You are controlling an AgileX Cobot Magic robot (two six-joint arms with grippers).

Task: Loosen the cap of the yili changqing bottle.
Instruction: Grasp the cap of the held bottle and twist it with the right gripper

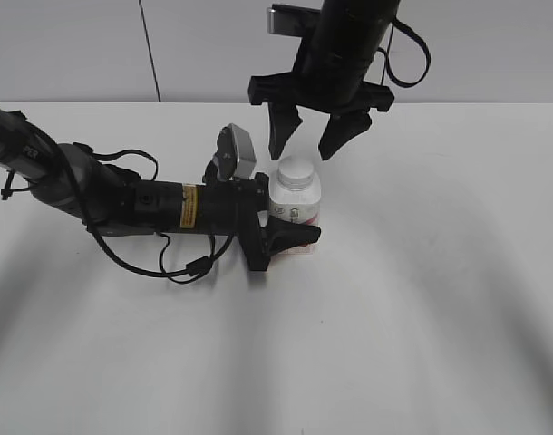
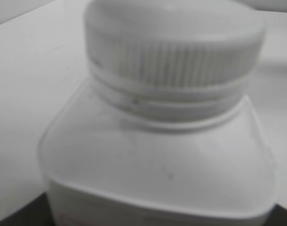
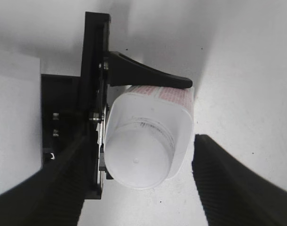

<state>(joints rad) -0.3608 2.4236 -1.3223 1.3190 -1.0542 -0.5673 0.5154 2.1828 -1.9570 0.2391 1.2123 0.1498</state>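
Left gripper [image 1: 290, 237] clamps the bottle [image 1: 295, 207] upright on the table [image 1: 440, 299], hiding most of its unreadable pink label; right gripper [image 1: 311, 138] hangs open above the cap [image 1: 295, 171].

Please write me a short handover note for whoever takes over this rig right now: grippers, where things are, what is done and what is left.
Left gripper: closed on the body of the yili changqing bottle, holding it upright on the white table.
Right gripper: open, hanging just above the bottle, fingers pointing down, touching nothing.
The cap: on the neck, looks fully seated; the left wrist view shows its ribbed side down against the neck ring.
Done: bottle braced, right gripper roughly lined up over the cap.
Left: lower the right gripper around the cap, close on it, twist to loosen.
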